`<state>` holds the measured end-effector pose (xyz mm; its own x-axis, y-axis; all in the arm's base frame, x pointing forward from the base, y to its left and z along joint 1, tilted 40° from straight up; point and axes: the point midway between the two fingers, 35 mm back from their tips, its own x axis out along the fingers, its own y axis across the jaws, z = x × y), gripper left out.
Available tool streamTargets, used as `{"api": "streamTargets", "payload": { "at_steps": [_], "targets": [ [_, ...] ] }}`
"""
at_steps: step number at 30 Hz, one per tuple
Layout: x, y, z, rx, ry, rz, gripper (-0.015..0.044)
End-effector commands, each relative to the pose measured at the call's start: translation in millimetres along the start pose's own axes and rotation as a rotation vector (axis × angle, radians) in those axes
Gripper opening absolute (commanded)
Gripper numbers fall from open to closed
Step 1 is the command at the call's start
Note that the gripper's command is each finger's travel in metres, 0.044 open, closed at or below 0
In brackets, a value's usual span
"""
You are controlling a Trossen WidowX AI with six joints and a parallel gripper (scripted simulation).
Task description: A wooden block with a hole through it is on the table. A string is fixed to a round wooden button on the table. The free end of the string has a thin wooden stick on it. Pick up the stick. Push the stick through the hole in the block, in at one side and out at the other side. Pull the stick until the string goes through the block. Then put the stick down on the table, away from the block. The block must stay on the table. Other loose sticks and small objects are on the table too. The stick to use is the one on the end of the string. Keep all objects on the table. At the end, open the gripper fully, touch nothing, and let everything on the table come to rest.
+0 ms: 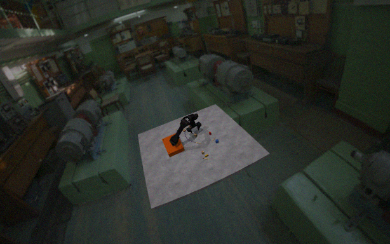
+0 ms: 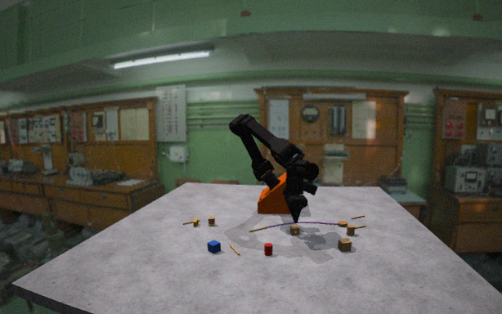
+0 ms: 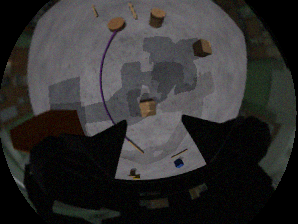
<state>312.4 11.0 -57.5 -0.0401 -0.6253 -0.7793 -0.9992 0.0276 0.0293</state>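
The small wooden block (image 1: 195, 135) (image 2: 294, 230) (image 3: 147, 108) stands on the table, with a dark hole mark on the face toward the exterior camera. The purple string (image 2: 315, 222) (image 3: 101, 75) runs in a curve from the round wooden button (image 2: 342, 224) (image 3: 116, 24), past the block, outside it. The thin stick (image 2: 258, 229) (image 3: 135, 146) on its free end lies on the table, left of the block in the exterior view. My gripper (image 1: 195, 130) (image 3: 155, 120) is open and empty, above the block, fingers pointing down. In the exterior view the fingers overlap each other.
A red cylinder (image 1: 209, 133) (image 2: 268, 249), a blue cube (image 1: 216, 141) (image 2: 213, 246) (image 3: 179, 163) and a loose stick (image 2: 235, 249) lie nearer the exterior camera. A larger wooden cube (image 2: 344, 244) (image 3: 202, 48) and a wooden cylinder (image 2: 351, 230) (image 3: 157, 18) stand near the button. A yellow piece (image 2: 195, 222) lies far left.
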Motion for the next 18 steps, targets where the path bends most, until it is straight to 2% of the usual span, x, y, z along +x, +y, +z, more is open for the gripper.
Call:
{"api": "streamTargets", "payload": {
  "at_steps": [1,15,18],
  "targets": [
    [6.5,15.2,9.9,-0.179,0.008,0.035,0.0440],
    [6.3,13.7,8.9,-0.179,0.008,0.035,0.0440],
    [6.3,13.7,8.9,-0.179,0.008,0.035,0.0361]
  ]
}}
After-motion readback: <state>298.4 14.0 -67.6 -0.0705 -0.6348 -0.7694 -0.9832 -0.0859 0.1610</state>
